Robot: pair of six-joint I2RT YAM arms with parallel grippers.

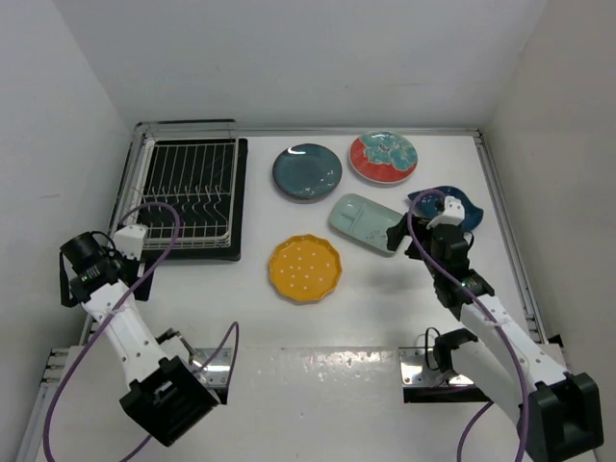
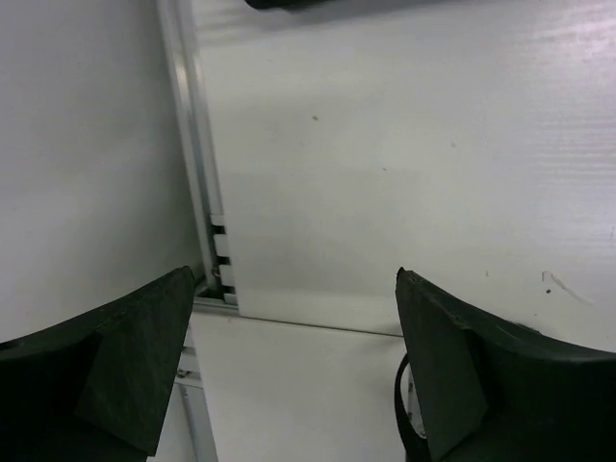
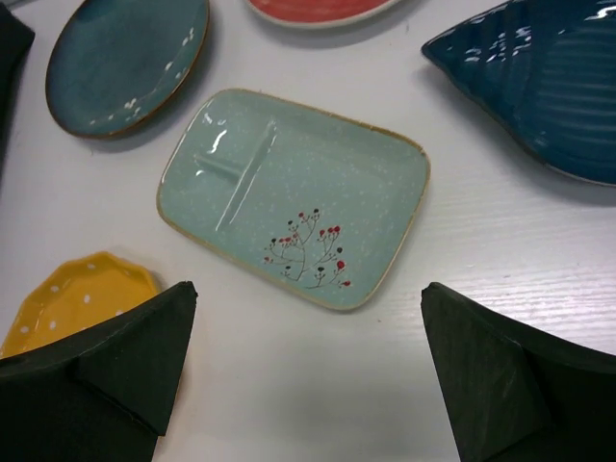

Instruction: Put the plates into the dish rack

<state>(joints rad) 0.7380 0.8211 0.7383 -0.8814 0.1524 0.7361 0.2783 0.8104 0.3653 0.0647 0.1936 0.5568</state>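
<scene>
The right pincer hangs released over the pale green plate, the dark blue plate just beside it; the left pincer is released above the worktop.

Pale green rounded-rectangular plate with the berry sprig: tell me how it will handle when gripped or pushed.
The pale green rounded-rectangular glazed plate looks stiff and probably breakable if dropped. Its glossy surface shows bright highlights, so it may slip when gripped. Lying flat on the white table with a low rim, it would likely slide, not tip.

No readable text, labels, brands, numbers or signs on anything in view.
</scene>
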